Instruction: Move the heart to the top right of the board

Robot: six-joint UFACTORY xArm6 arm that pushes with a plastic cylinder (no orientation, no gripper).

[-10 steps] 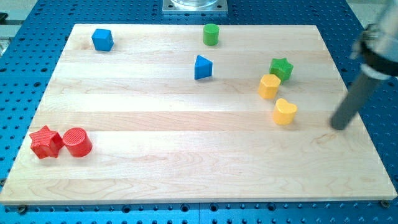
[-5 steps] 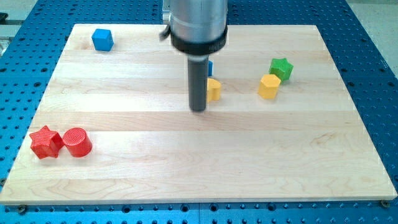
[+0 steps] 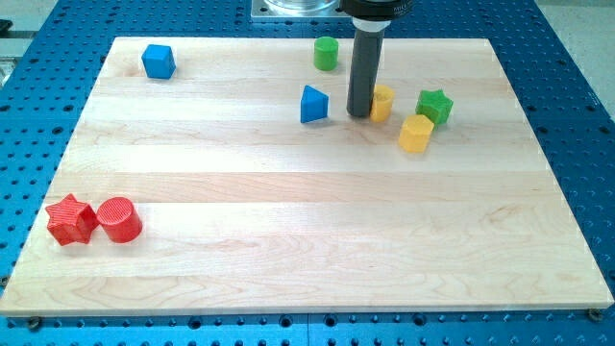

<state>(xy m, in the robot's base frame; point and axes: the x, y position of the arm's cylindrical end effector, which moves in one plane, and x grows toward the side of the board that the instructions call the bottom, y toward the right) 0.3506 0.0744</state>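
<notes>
The yellow heart (image 3: 382,102) sits in the upper middle-right of the wooden board (image 3: 288,240), partly hidden behind my rod. My tip (image 3: 359,114) touches the heart's left side. The blue triangle (image 3: 312,104) lies just to the left of my tip. The yellow hexagon (image 3: 416,134) and the green star (image 3: 434,106) are to the right of the heart, a short gap away.
A green cylinder (image 3: 326,53) stands near the top edge, up and left of my tip. A blue cube (image 3: 158,61) is at the top left. A red star (image 3: 70,219) and a red cylinder (image 3: 119,219) sit together at the bottom left.
My rod swept from the board's right edge to the middle, then up and right. The yellow heart went from the right side to the middle, then up and right beside the green star.
</notes>
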